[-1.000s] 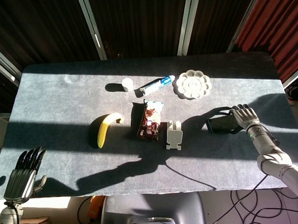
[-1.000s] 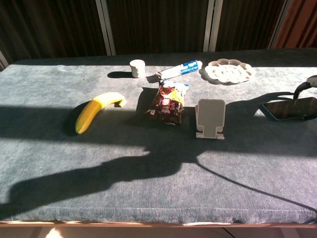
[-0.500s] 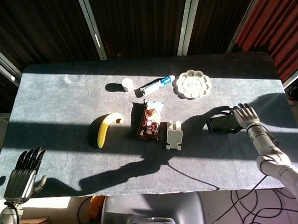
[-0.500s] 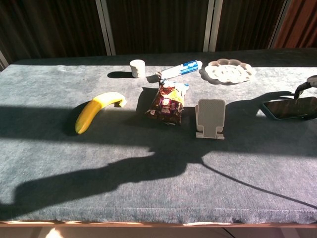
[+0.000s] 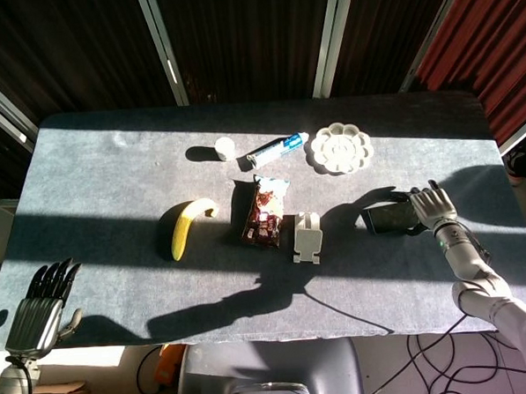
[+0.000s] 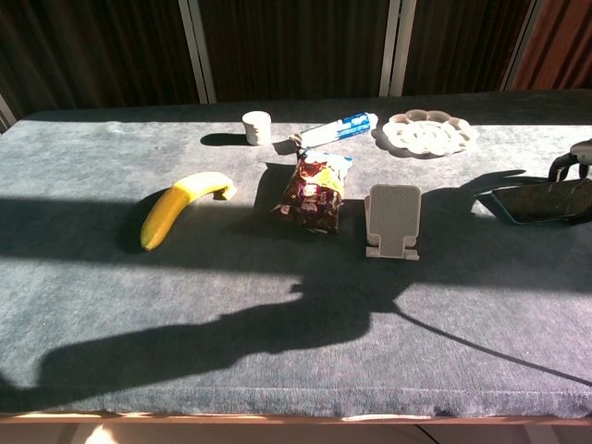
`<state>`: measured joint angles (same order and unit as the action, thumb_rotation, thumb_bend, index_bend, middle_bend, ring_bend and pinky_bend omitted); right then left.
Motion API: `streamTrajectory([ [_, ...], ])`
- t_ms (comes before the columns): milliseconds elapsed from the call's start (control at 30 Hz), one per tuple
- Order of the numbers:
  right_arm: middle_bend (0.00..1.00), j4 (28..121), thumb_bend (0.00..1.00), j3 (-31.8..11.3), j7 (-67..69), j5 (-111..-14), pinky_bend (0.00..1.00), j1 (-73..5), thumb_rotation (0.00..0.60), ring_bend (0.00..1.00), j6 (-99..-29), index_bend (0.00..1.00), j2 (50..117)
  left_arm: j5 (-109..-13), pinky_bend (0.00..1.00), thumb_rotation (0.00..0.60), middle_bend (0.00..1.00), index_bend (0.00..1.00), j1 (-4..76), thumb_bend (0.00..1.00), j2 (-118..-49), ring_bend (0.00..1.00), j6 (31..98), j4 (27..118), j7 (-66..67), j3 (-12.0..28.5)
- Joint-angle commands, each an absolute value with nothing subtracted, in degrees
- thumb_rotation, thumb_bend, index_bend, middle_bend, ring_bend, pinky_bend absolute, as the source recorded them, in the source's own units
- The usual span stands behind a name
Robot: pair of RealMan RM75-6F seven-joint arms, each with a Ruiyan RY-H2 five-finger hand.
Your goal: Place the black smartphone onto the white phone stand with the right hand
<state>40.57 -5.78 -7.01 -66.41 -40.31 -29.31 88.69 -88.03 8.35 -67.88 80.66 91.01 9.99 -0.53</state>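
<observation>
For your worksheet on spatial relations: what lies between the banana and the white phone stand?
A snack packet lies between the banana and the white phone stand, clearest in the head view.

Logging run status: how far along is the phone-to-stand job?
Done: the right hand has reached the black smartphone and has its fingers on its far end. In hand: the grasp; in the chest view the phone looks tilted, one edge off the grey table. Left: carrying it over to the empty white phone stand and setting it there. The left hand hangs idle off the table's near corner.
</observation>
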Motion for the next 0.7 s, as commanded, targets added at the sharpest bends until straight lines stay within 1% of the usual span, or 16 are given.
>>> streamTrajectory([
  [33, 0.61, 41.9, 0.36, -5.5, -9.6, -66.5, 0.22, -39.5, 0.600, 0.34, -31.7, 0.91, 88.9, -88.3, 0.07, 0.600, 0.00, 0.00, 8.3, 0.40, -67.8, 0.00, 80.8, 91.0, 9.8, -0.6],
  [67, 0.62, 42.3, 0.36, -5.5, -10.2, -66.4, 0.29, -39.4, 0.600, 0.35, -32.3, 0.92, 88.8, -88.3, 0.07, 0.600, 0.00, 0.00, 8.3, 0.39, -67.8, 0.00, 80.8, 91.0, 9.7, -0.7],
  [100, 0.62, 42.7, 0.36, -5.5, -10.8, -66.4, 0.33, -39.3, 0.600, 0.36, -32.7, 0.93, 88.8, -88.4, 0.07, 0.600, 0.00, 0.00, 8.3, 0.39, -67.8, 0.00, 80.9, 90.9, 9.6, -0.7],
  [167, 0.63, 43.5, 0.36, -5.5, -12.2, -66.2, 0.37, -39.1, 0.600, 0.38, -33.5, 0.94, 88.6, -88.6, 0.07, 0.600, 0.00, 0.00, 8.2, 0.39, -67.7, 0.00, 81.0, 90.9, 9.4, -0.7],
  [333, 0.63, 44.1, 0.36, -5.3, -15.3, -65.4, 0.40, -38.8, 0.600, 0.40, -34.3, 0.94, 89.3, -88.8, 0.07, 0.600, 0.00, 0.00, 8.2, 0.40, -67.5, 0.00, 81.2, 90.8, 9.0, -0.8],
  [533, 0.64, 41.5, 0.37, -5.4, -17.6, -64.2, 0.40, -39.3, 0.600, 0.40, -33.3, 0.94, 91.3, -89.0, 0.07, 0.600, 0.00, 0.00, 8.0, 0.39, -67.4, 0.00, 81.6, 90.8, 8.8, -0.8],
  [700, 0.64, 39.7, 0.37, -5.9, -19.0, -64.0, 0.40, -39.9, 0.600, 0.40, -33.7, 0.91, 92.1, -88.8, 0.07, 0.600, 0.00, 0.00, 8.1, 0.39, -67.5, 0.00, 81.4, 90.7, 9.0, -0.8],
])
